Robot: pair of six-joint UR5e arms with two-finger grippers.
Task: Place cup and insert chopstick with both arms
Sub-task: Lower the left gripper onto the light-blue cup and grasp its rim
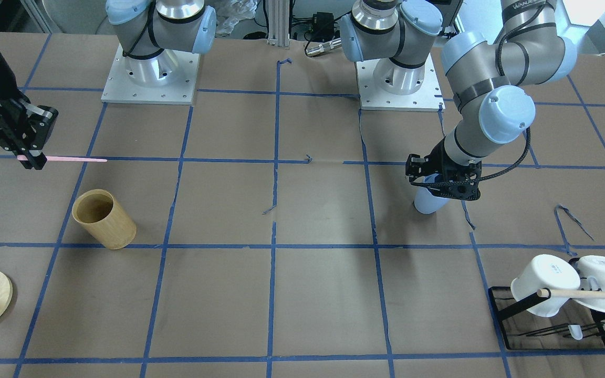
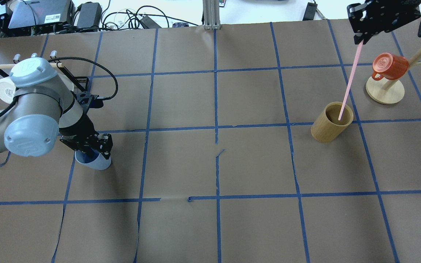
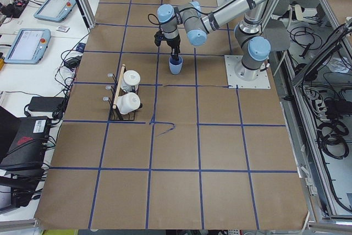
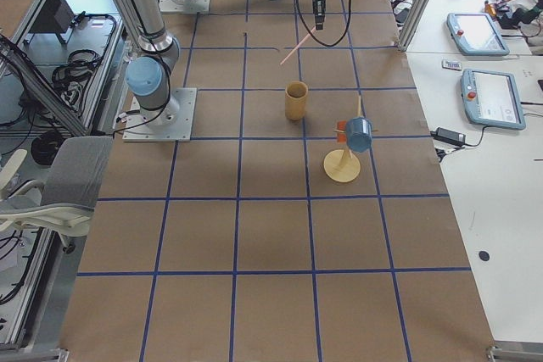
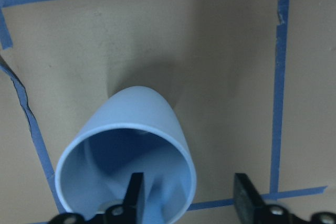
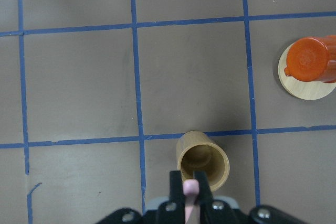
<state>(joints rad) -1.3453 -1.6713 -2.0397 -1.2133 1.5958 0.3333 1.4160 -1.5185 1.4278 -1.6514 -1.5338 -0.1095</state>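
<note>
Seen from overhead, a brown table (image 2: 214,226) is marked into squares by blue tape.

At 9 o'clock, the left gripper (image 5: 189,182) points down over a pale blue cup (image 2: 97,163) that stands mouth-up on the table. The left wrist camera shows the fingers spread apart. One finger (image 5: 134,195) dips inside the cup and the other is outside it, with the cup's wall between them and a clear gap beside the outer finger.

At 1 o'clock, the right gripper (image 6: 189,181) is high above the table, clamped tight on the top end of a thin pink chopstick (image 2: 349,84). The chopstick slants down from the fingers.

At 3 o'clock stands a round wooden holder (image 2: 332,122), upright and open at the top. From overhead, the chopstick's free tip lines up with the holder's mouth. The camera at the table's right end shows the tip in the air above the holder, apart from it.

At 2 o'clock, just beyond the holder, an orange mug (image 2: 389,65) hangs on a wooden stand (image 2: 384,93). At 10 o'clock, partly hidden by the left arm, two white mugs (image 1: 544,283) hang on a black rack (image 1: 507,307).
</note>
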